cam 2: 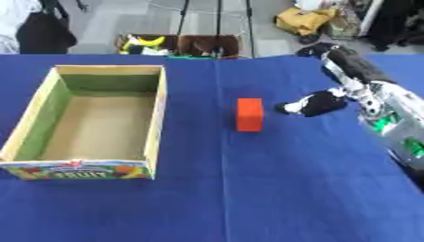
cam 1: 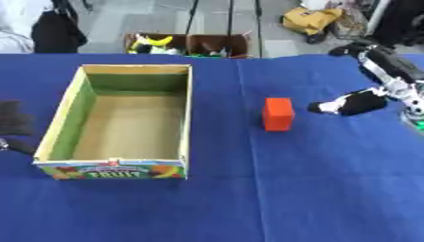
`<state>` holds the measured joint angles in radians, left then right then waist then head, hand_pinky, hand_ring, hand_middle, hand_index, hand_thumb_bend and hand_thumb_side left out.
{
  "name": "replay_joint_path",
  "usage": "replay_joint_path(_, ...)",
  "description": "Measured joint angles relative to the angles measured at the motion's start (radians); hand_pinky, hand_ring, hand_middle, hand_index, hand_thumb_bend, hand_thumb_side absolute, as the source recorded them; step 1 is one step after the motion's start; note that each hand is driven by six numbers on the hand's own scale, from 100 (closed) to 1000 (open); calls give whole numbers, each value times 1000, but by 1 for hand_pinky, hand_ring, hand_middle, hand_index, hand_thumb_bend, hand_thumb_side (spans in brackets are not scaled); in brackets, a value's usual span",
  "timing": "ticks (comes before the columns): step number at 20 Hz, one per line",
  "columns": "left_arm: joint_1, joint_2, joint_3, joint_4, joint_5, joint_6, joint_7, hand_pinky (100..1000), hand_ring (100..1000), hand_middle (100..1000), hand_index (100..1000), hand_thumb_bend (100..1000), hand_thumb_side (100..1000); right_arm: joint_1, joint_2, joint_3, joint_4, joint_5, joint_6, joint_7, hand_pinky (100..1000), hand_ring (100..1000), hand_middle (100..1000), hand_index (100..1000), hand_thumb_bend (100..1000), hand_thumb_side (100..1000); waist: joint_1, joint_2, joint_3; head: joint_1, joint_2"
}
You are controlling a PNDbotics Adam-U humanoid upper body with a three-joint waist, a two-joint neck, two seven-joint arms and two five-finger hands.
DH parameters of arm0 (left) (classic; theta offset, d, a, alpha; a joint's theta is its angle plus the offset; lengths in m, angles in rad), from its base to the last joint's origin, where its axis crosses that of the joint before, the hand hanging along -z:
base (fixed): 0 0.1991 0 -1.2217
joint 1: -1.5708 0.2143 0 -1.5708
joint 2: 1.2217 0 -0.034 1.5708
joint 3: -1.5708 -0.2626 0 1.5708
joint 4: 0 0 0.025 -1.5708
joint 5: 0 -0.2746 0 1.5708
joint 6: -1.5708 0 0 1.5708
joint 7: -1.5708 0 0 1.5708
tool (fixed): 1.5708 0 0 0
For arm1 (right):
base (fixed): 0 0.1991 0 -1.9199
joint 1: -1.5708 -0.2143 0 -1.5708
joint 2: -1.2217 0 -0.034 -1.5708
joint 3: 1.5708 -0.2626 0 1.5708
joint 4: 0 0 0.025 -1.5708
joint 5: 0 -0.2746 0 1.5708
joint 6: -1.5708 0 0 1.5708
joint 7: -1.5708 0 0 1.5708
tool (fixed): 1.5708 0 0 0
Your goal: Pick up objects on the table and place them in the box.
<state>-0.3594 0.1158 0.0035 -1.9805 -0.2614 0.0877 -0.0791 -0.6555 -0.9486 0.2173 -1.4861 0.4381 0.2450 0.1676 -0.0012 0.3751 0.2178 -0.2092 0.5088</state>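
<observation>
An orange-red block (cam 1: 278,114) stands on the blue table (cam 1: 314,189), a little right of the middle. My right hand (cam 2: 313,104) comes in from the right and hovers just right of the block without touching it, its fingers stretched toward it and holding nothing. An open cardboard box (cam 1: 187,113) with a "FRUIT" label on its front and nothing inside sits to the block's left. My left hand (cam 1: 12,118) shows as a dark shape at the left edge, beside the box's left wall, fingers level and holding nothing.
Beyond the table's far edge two brown crates (cam 1: 189,45) of small items stand on the floor, with a yellow bag (cam 1: 311,19) further back. My grey right arm with green marks (cam 2: 397,132) reaches in over the table's right edge.
</observation>
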Motion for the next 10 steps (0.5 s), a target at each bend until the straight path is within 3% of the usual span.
replay_joint_path(4, 2, 0, 0, 0, 1, 1, -3, 518, 634, 623, 798, 100, 1000, -66, 25, 22, 93, -1, -45, 57, 852, 945, 857, 913, 499, 347, -1, 0, 5, -5, 0)
replay_joint_path(8, 7, 0, 0, 0, 1, 3, -6, 519, 635, 623, 798, 100, 1000, -129, 50, 36, 171, -1, -96, 114, 854, 955, 865, 920, 530, 345, -1, -1, 4, -6, 0)
replay_joint_path(10, 7, 0, 0, 0, 1, 2, -8, 519, 635, 623, 798, 100, 1000, -153, 64, 37, 199, -1, -114, 142, 853, 958, 866, 923, 606, 347, -1, -2, 1, -6, 0)
